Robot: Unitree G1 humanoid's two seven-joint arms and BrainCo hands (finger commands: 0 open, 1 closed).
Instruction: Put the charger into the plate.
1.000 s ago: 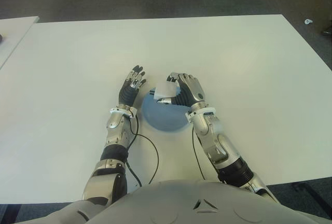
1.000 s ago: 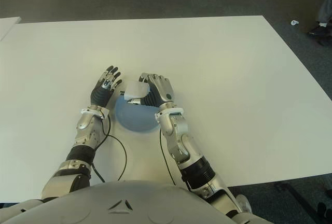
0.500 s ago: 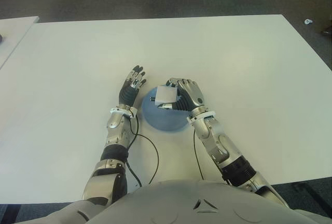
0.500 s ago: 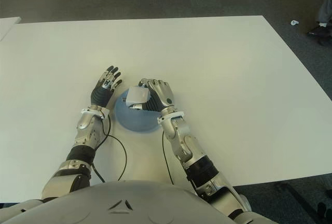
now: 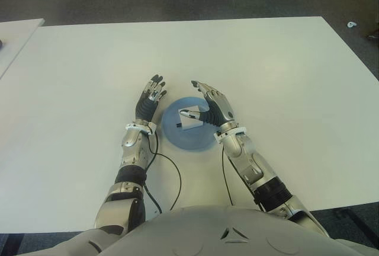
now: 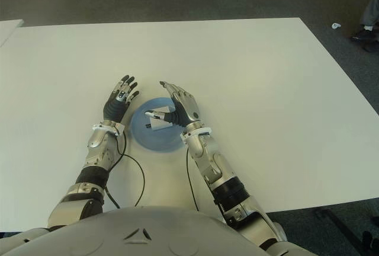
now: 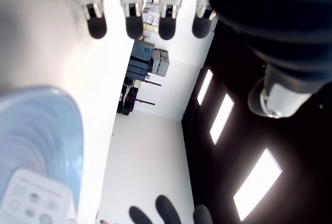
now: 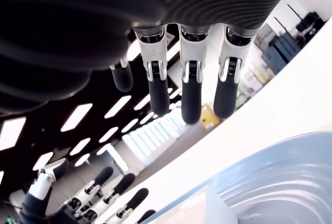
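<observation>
The white charger [image 5: 190, 122] lies inside the blue plate [image 5: 177, 138] on the white table [image 5: 266, 60], just in front of me. My right hand [image 5: 199, 98] hovers over the plate's right side with fingers spread and the thumb above the charger, holding nothing. The right wrist view shows straight fingers [image 8: 189, 84] above the plate [image 8: 280, 182]. My left hand [image 5: 151, 92] hovers sideways beside the plate's left edge, fingers extended and holding nothing. In the left wrist view the plate [image 7: 36, 130] and the charger [image 7: 31, 200] show beyond its fingertips.
Thin black cables [image 5: 172, 167] run from both wrists back toward my body. A second white table [image 5: 12, 37] stands at the far left. Dark floor lies beyond the table, with a small white object [image 5: 352, 25] on it at the far right.
My right hand lowered the charger onto the plate, then uncurled its fingers and let it go. The left hand has stayed still.
</observation>
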